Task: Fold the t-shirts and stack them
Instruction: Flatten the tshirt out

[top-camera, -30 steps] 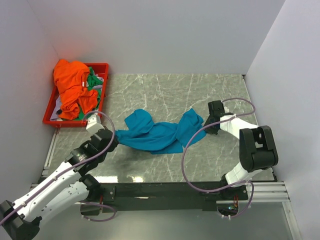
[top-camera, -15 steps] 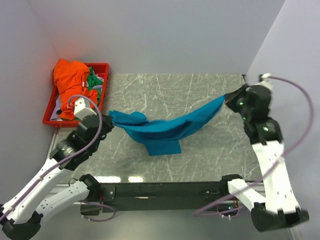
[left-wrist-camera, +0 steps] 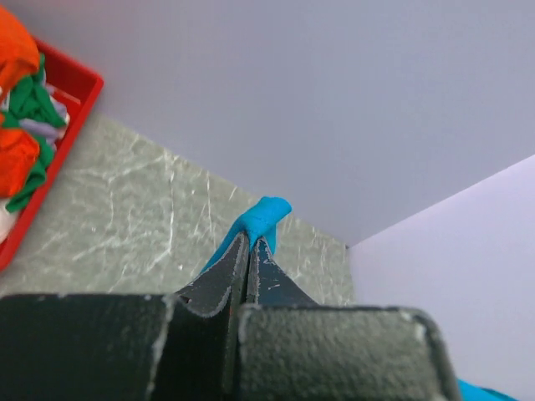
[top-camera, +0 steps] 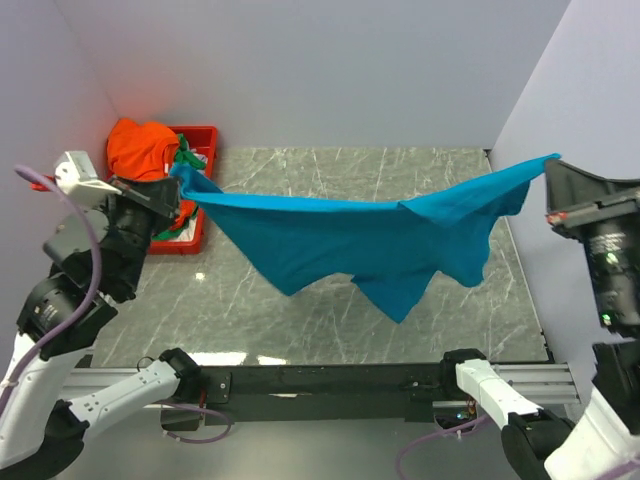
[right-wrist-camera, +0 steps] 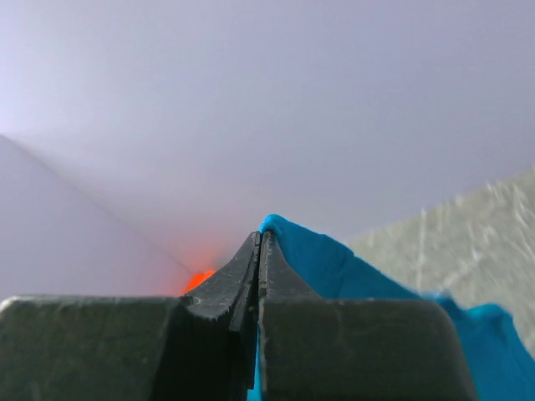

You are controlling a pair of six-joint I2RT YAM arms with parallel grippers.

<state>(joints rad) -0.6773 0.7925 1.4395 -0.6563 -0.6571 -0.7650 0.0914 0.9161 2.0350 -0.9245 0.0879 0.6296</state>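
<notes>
Where the two arms are bolted at the near edge of a grey marbled table (top-camera: 330, 170), a black rail (top-camera: 330, 382) runs across the bottom of the overhead view. Above it, both arms are lifted high, one at each side.

The left gripper (top-camera: 176, 192) is pressed together on one corner of the teal-blue t-shirt (top-camera: 360, 235). The right gripper (top-camera: 553, 168) is pinched on the opposite corner. Between the two claws the shirt hangs in the air, its top edge pulled into a nearly straight line from left to right, a little higher at the right. Below that edge the cloth droops in loose folds. One point of fabric hangs lowest, right of centre, over the middle of the table; whether it touches the surface cannot be told.

From the left wrist camera, a small tuft of teal cloth pokes out just beyond the closed fingertips. From the right wrist camera, the teal cloth sits at the tips and falls away to the right of the closed fingers.

Farther back, in the far left corner of the table, a red tray (top-camera: 203, 135) holds the orange t-shirt (top-camera: 140, 148), heaped at its far end. The green t-shirt (top-camera: 187, 160) is bunched just beside the orange one. The left arm hides part of the tray. Plain pale walls (top-camera: 330, 70) close in the table at the left, back and right
</notes>
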